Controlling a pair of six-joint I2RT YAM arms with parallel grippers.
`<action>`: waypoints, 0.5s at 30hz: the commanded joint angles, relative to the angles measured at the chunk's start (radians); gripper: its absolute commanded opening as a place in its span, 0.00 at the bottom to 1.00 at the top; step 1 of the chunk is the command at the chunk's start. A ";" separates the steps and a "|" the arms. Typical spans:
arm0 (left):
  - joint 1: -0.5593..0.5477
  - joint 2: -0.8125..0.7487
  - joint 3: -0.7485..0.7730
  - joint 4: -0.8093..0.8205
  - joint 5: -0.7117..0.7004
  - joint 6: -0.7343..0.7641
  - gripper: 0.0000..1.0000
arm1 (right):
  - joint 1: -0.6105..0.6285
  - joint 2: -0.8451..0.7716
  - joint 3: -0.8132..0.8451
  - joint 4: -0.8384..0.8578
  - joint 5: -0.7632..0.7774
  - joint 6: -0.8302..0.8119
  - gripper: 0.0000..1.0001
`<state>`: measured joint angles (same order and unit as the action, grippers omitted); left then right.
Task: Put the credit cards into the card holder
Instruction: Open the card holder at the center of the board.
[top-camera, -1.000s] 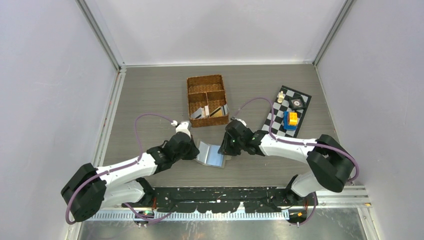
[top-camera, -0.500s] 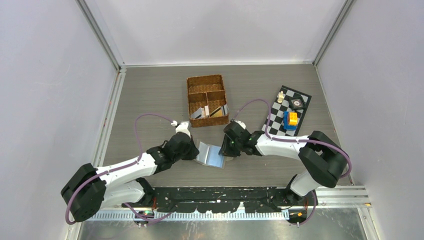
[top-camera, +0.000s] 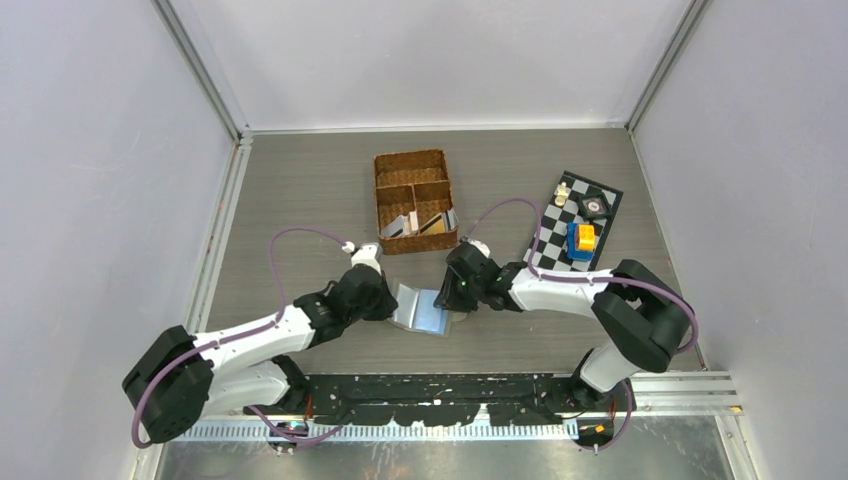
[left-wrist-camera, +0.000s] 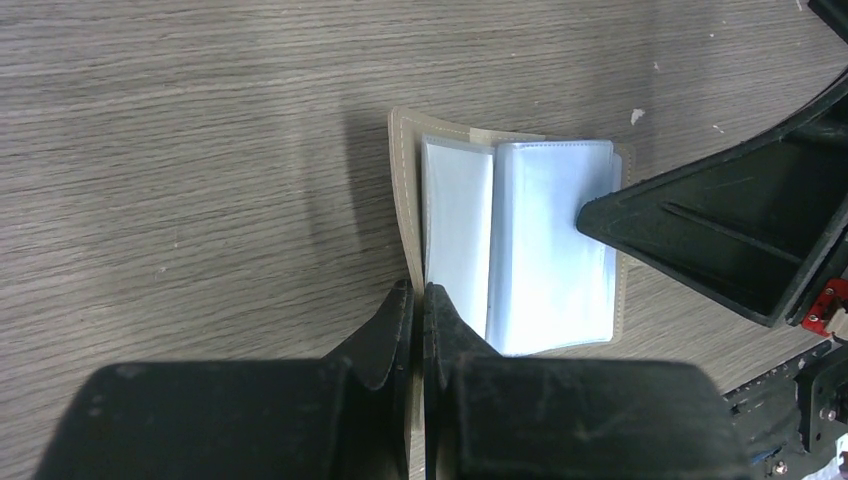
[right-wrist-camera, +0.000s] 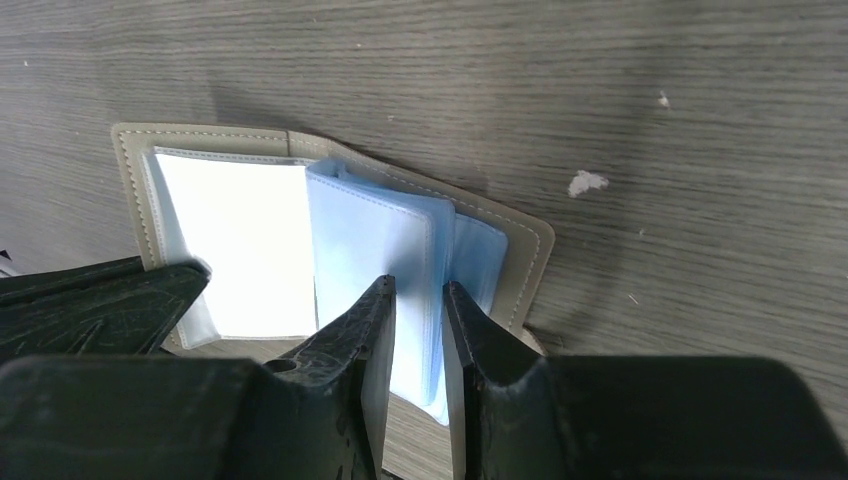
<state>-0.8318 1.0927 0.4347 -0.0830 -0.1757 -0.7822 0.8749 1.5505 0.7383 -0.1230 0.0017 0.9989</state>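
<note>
The grey-olive card holder (top-camera: 420, 308) lies open on the table between both arms, its clear light-blue sleeves (left-wrist-camera: 550, 250) showing. My left gripper (left-wrist-camera: 420, 290) is shut on the outer edge of its left cover flap, which is lifted a little. My right gripper (right-wrist-camera: 420, 285) stands narrowly open over the right-hand stack of sleeves (right-wrist-camera: 375, 240), whose edges sit between the fingers, against the right one. The right gripper's finger (left-wrist-camera: 720, 230) touches the sleeves' right edge in the left wrist view. The credit cards (top-camera: 420, 222) lean in the front compartments of the wicker basket.
The brown wicker basket (top-camera: 410, 157) stands just behind the card holder. A checkered mat (top-camera: 575, 222) at the right back carries a yellow-and-blue block (top-camera: 581, 238) and small pieces. Purple cables loop above both wrists.
The right arm has edged slightly left toward the card holder, and its jaws have widened a little. The left arm and the card holder have not moved.
</note>
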 joint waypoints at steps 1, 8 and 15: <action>-0.003 0.017 -0.022 0.004 -0.026 -0.002 0.00 | 0.004 0.029 -0.021 0.054 -0.019 0.010 0.29; -0.003 0.048 -0.042 0.038 -0.018 -0.009 0.00 | 0.003 0.007 -0.031 0.131 -0.079 0.012 0.30; -0.003 0.068 -0.045 0.064 -0.006 -0.016 0.00 | 0.014 -0.036 -0.040 0.226 -0.128 -0.005 0.34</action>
<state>-0.8310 1.1450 0.4030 -0.0483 -0.1963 -0.7864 0.8761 1.5574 0.6998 0.0074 -0.0872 1.0012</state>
